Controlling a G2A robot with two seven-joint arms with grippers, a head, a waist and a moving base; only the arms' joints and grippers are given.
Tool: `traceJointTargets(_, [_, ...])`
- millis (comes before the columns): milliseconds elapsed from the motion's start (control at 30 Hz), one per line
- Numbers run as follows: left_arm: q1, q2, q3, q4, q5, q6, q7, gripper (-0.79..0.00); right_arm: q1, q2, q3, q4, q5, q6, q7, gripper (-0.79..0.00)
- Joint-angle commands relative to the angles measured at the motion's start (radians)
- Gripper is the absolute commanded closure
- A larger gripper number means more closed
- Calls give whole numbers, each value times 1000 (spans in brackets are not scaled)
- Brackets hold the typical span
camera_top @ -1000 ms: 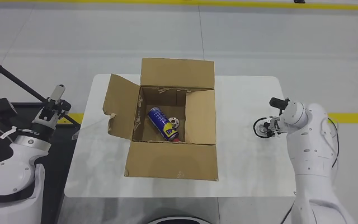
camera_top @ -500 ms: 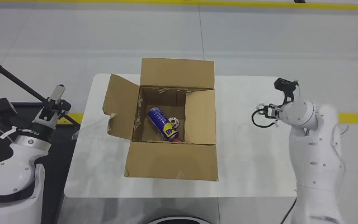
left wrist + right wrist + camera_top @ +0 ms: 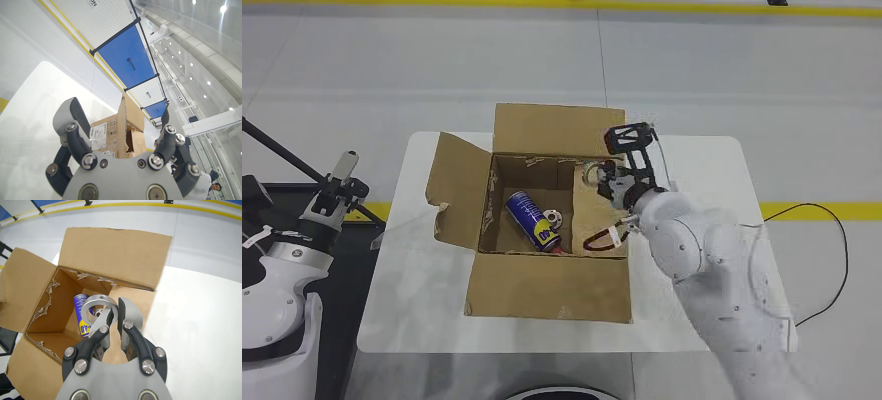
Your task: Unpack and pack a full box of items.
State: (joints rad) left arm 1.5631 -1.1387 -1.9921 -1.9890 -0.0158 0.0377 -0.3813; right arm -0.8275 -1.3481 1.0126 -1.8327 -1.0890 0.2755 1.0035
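The right gripper (image 3: 114,311) pinches a metal ring (image 3: 94,300) over the open box (image 3: 113,256); a blue can (image 3: 79,302) lies inside, below it.

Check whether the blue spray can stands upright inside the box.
No, the blue spray can lies on its side on the floor of the open cardboard box.

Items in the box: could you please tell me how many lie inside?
2: a can on the box floor and a small metal part beside it. A flap may hide more. The ring in the right gripper hangs above, uncounted.
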Motion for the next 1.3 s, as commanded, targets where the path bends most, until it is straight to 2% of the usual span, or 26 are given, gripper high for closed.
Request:
traceJointTargets(0, [0, 0, 0, 0, 0, 0, 0, -785, 56, -21, -97, 71, 0, 17, -20, 0])
traceJointTargets(300, [0, 0, 0, 0, 0, 0, 0, -785, 241, -104, -324, 368, -78, 69, -15, -6])
traceJointTargets(500, [0, 0, 0, 0, 0, 0, 0, -785, 287, -144, -373, 473, -87, 88, 20, -3])
traceJointTargets(600, [0, 0, 0, 0, 0, 0, 0, -785, 295, -157, -375, 501, -79, 80, 25, -142])
traceJointTargets(733, [0, 0, 0, 0, 0, 0, 0, -785, 296, -166, -370, 516, -90, 73, 30, -243])
traceJointTargets(800, [0, 0, 0, 0, 0, 0, 0, -785, 292, -169, -366, 516, -100, 73, 35, -323])
traceJointTargets(1067, [2, -1, 0, -3, -9, -11, 2, -785, 260, -172, -336, 470, -136, 54, 42, -342])
traceJointTargets(1167, [15, 2, -10, -12, -6, -46, -40, -785, 231, -166, -306, 399, -148, 45, 31, -376])
traceJointTargets(1267, [35, 7, -18, -16, -13, -89, -130, -785, 169, -152, -251, 279, -155, 34, 3, -745])
